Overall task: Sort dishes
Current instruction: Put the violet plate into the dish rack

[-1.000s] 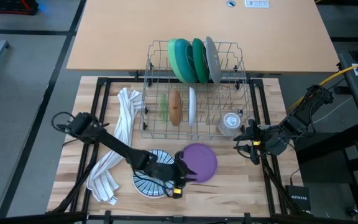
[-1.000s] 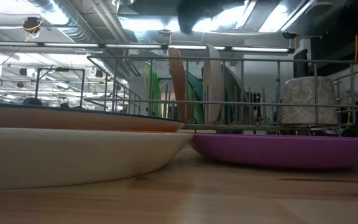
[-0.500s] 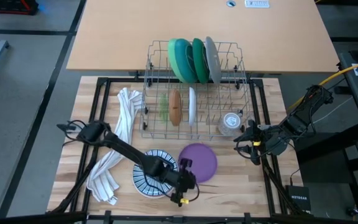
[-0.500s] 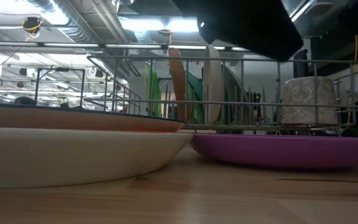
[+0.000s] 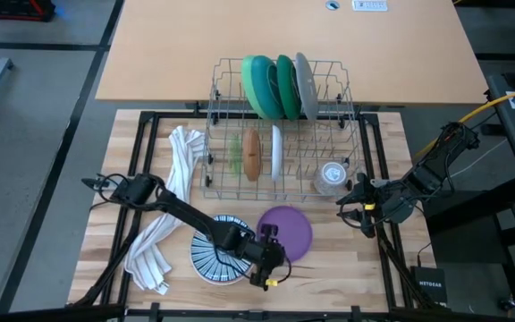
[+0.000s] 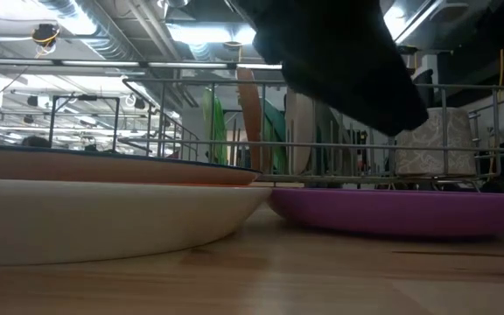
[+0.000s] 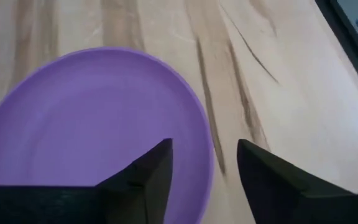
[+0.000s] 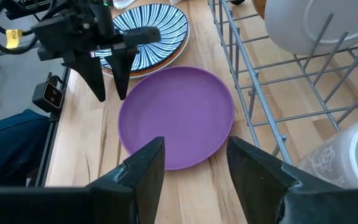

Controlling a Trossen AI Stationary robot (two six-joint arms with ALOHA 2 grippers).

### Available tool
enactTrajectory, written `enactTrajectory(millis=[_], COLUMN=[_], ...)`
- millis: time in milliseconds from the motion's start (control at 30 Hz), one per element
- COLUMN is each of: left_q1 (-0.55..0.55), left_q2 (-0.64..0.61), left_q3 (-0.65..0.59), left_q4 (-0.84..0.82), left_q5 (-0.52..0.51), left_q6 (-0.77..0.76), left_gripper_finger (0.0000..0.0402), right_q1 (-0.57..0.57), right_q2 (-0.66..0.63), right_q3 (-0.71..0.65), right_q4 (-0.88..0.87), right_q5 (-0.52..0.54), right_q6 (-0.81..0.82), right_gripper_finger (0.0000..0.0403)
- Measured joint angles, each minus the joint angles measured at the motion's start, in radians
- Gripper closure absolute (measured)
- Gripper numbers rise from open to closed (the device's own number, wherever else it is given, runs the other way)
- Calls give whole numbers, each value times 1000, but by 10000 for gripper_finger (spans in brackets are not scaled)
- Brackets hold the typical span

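With its fingers apart over the rim of the purple plate (image 5: pixel 288 231), the left gripper (image 5: pixel 269 260) could nudge it sideways instead of catching the edge.

Two plates (image 5: pixel 289 230) lie side by side on the table (image 5: pixel 347 255) before the rack (image 5: pixel 280 134) of upright dishes; towel (image 5: pixel 170 201) at left

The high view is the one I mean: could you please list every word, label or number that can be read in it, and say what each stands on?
"NETGEAR": white letters on the small black box at the picture's lower right, beside the wooden table.
White label on the far tan tabletop: print too small to read.
Nothing else legible; the purple round plate and the wire dish rack carry no writing.
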Motion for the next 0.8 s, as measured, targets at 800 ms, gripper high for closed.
enactTrajectory(millis=[800], left_q1=[14], left_q2=[51], left_q3=[-21], left_q4=[-70], left_q5=[-4], left_q6=[167], left_gripper_finger=[211], right_q1=[0], right_q2=[0], right_q3=[0], right_q4=[0], right_q5=[0], right_q6=[0], right_gripper_finger=[224])
